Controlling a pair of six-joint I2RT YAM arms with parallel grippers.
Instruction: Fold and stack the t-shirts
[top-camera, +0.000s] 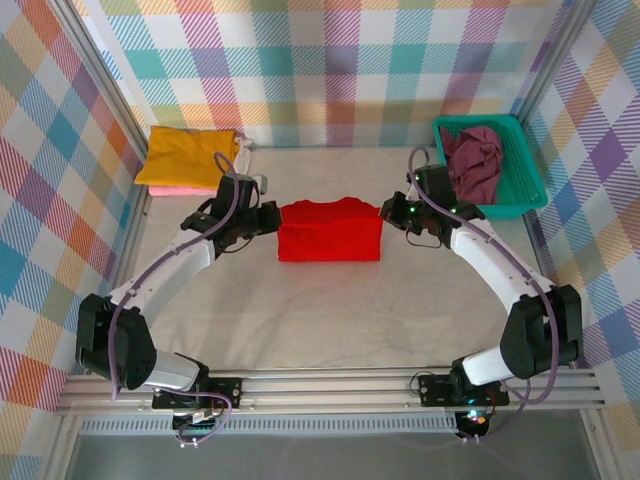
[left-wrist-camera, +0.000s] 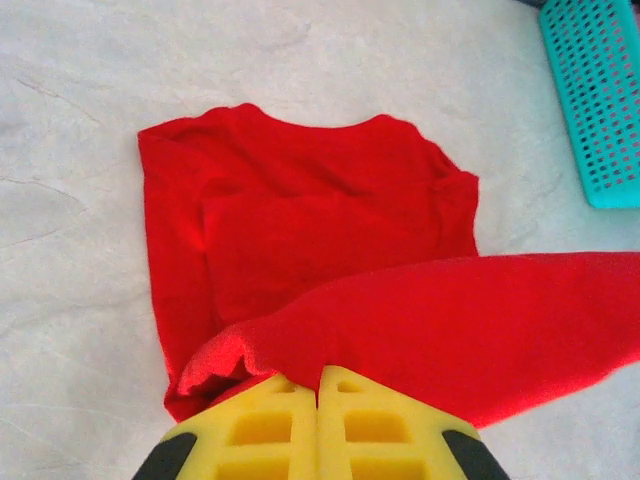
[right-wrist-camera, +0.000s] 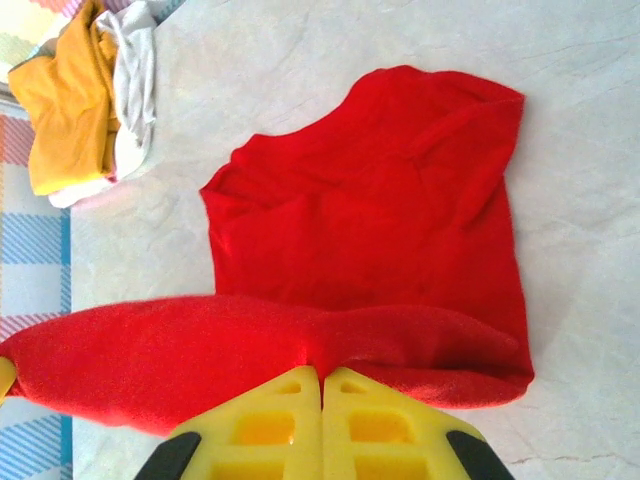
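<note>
I see the red t-shirt (top-camera: 330, 230) partly lifted off the pale, creased desk (top-camera: 330, 330). My left fingers (left-wrist-camera: 260, 425) pinch its left edge and my right fingers (right-wrist-camera: 375, 425) its right edge. Far-left of it sits the mustard t-shirt (top-camera: 188, 155), far-right the teal basket (top-camera: 525, 185). Plaid walls (top-camera: 330, 70) enclose everything.
</note>
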